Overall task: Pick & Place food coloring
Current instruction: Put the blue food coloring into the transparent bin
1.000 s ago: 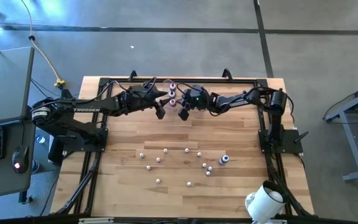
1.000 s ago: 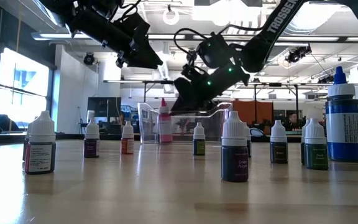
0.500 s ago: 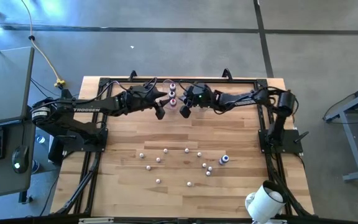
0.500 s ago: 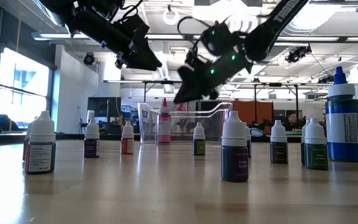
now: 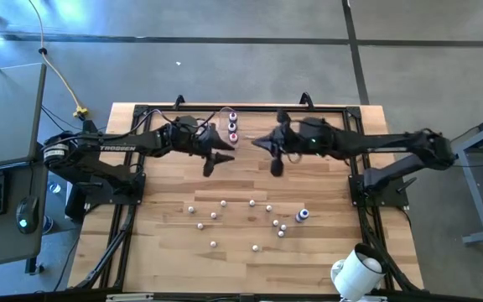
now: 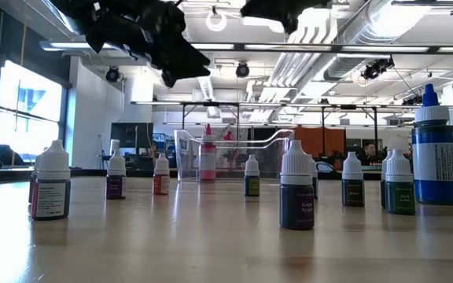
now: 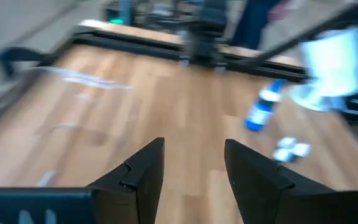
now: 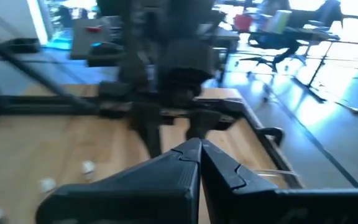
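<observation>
Several tiny food coloring bottles [image 5: 252,203] with white caps stand upright on the wooden table's near half. A taller blue one [image 5: 302,216] stands at their right, seen also as the blue bottle [image 6: 435,153] in the low view. My left gripper [image 5: 210,164] hangs open and empty above the bare table between the clear tub [image 5: 231,126] and the bottles; its wrist view shows the left gripper [image 7: 194,171] with a clear gap. My right gripper [image 5: 276,166] hovers shut and empty to the right of it, and its fingertips meet in the wrist view of the right gripper [image 8: 199,152].
The clear tub [image 6: 234,153] sits at the far edge with a pink-bodied bottle [image 6: 208,153] standing inside it. A big white cylinder [image 5: 355,273] lies at the near right corner. Black frame rails [image 5: 128,210] run along the table's sides. Bare wood lies between the tub and the bottles.
My right gripper has pulled away from the tub, moving up and toward the table's right and near side as its arm stretched out. My left gripper has shifted a little toward the near edge and turned. The bottles have stayed where they were.
</observation>
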### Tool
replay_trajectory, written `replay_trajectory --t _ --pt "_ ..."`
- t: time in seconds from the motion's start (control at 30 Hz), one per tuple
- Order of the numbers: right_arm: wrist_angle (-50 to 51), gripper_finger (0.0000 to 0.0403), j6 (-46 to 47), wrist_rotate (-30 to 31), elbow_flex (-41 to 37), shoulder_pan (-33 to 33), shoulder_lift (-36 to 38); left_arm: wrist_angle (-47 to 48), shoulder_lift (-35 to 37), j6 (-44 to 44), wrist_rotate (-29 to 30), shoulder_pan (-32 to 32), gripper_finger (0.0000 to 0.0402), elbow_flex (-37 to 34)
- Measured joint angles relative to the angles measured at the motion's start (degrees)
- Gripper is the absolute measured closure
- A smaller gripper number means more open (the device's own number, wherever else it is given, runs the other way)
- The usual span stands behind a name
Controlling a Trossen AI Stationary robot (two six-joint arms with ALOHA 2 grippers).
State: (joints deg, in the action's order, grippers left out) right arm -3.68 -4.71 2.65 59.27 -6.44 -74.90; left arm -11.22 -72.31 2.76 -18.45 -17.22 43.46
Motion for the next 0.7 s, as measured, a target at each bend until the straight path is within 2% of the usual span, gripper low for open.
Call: replay_trajectory --t 0.17,0.3,0.43,0.57,0.63,0.7 --pt "4.64 0.0399 -0.22 0.03 -0.07 4.83 4.52 -1.66 0.0 -1.82 -0.22 3.49 0.0236 0.02" --pt "5.09 0.0397 -0.32 0.06 -0.07 7.46 5.16 -3.92 0.0 -5.12 0.5 6.63 0.0236 0.02" --pt "2.38 0.0397 0.15 -0.03 -0.15 8.28 5.25 -7.05 0.0 -5.97 4.16 8.76 0.0236 0.02" --pt "3.98 0.0402 4.34 0.62 -0.15 8.38 5.23 -8.4 0.0 -4.91 6.82 9.1 0.0236 0.02" --pt "7.54 0.0402 7.19 -0.93 -0.15 8.38 5.23 -8.34 0.0 -2.67 6.87 8.99 0.0236 0.02" --pt "13.0 0.0402 7.77 -5.4 -0.09 8.39 5.23 -8.22 0.0 -0.65 7.57 8.99 0.0236 0.02"
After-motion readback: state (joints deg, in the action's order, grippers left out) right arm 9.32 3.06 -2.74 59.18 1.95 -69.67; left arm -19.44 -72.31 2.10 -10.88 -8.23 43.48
